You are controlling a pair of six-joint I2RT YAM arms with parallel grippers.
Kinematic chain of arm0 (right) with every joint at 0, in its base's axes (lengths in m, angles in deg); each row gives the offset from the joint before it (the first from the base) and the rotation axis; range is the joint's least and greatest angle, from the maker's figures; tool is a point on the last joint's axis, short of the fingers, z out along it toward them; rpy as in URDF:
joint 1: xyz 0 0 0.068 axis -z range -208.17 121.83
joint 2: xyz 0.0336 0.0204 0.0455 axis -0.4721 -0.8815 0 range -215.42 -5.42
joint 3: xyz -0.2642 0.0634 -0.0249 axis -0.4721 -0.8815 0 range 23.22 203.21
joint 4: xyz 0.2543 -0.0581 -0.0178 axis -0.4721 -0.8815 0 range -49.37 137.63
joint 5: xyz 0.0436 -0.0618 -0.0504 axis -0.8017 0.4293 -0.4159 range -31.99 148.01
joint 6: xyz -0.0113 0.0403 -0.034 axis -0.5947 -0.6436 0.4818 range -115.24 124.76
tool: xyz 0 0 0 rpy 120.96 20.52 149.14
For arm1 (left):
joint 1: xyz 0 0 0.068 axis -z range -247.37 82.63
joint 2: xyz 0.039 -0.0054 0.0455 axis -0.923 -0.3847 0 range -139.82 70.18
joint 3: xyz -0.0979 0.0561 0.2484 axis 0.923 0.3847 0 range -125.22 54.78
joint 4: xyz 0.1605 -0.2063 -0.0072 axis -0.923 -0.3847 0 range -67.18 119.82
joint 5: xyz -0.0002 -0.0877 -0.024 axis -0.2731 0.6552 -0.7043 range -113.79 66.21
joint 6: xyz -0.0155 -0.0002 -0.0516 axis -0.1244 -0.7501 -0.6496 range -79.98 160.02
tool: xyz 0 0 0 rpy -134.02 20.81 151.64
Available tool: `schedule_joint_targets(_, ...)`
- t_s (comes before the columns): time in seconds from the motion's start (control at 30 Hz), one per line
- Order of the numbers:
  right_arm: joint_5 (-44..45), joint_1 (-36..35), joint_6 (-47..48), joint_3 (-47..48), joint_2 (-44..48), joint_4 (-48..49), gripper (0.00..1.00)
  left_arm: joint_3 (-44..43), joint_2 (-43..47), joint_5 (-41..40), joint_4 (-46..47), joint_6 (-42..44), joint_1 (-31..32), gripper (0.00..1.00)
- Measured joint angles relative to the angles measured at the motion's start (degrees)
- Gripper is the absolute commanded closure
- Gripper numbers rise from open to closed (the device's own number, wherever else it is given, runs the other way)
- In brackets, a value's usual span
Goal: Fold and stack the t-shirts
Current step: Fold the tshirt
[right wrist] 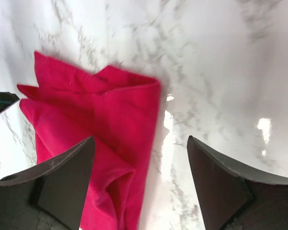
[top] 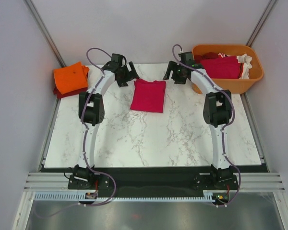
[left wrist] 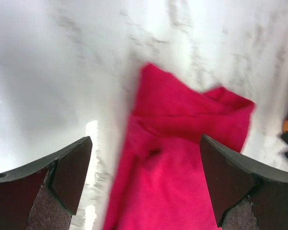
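A crimson-pink t-shirt (top: pixel 148 95) lies folded into a rectangle at the back middle of the marble table (top: pixel 149 139). My left gripper (top: pixel 128 75) hovers open just off its far left corner. My right gripper (top: pixel 172 74) hovers open off its far right corner. In the left wrist view the shirt (left wrist: pixel 182 158) fills the gap between the spread fingers of the left gripper (left wrist: pixel 145 143), which hold nothing. In the right wrist view the shirt's folded edge (right wrist: pixel 101 115) lies below the right gripper (right wrist: pixel 140 141), towards its left finger. A folded orange t-shirt (top: pixel 70 77) rests on a dark red one (top: pixel 67 92) at the back left.
An orange plastic tub (top: pixel 228 86) stands at the back right corner, holding a dark red shirt (top: pixel 223 67) and a white one (top: pixel 245 62). Grey walls close in the table on the left, right and back.
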Motion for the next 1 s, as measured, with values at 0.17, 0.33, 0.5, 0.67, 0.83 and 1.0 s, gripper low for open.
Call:
schedule_joint_targets(0.17, 0.5, 2.4, 0.2, -1.4, 5.3, 0.3, 0.14, -1.9, -0.8, 1.0, -3.2, 0.4, -3.7, 0.00)
schedule_joint_targets(0.33, -0.4, -2.6, 1.6, -16.0, 22.9, 5.7, 0.53, 8.2, 12.5, 0.8, -2.3, 2.1, -2.8, 0.17)
schedule_joint_targets(0.5, -7.6, -7.8, 1.5, -18.6, 25.1, 12.4, 0.88, 23.6, 28.1, -0.2, 1.2, 3.9, 2.5, 0.20)
schedule_joint_targets(0.67, -11.5, -7.1, 1.2, -17.7, 14.0, 13.7, 0.92, 36.7, 30.8, 0.1, 6.0, 4.0, 7.8, 0.20)
schedule_joint_targets(0.83, -13.2, -4.9, 2.3, -13.9, 2.2, 11.5, 0.92, 44.1, 24.3, 0.0, 6.1, 4.0, 7.6, 0.20)
schedule_joint_targets(1.0, -19.0, -1.6, 2.3, -10.4, -3.0, 11.0, 0.88, 44.9, 23.5, 1.5, 8.5, 3.8, 6.5, 0.20)
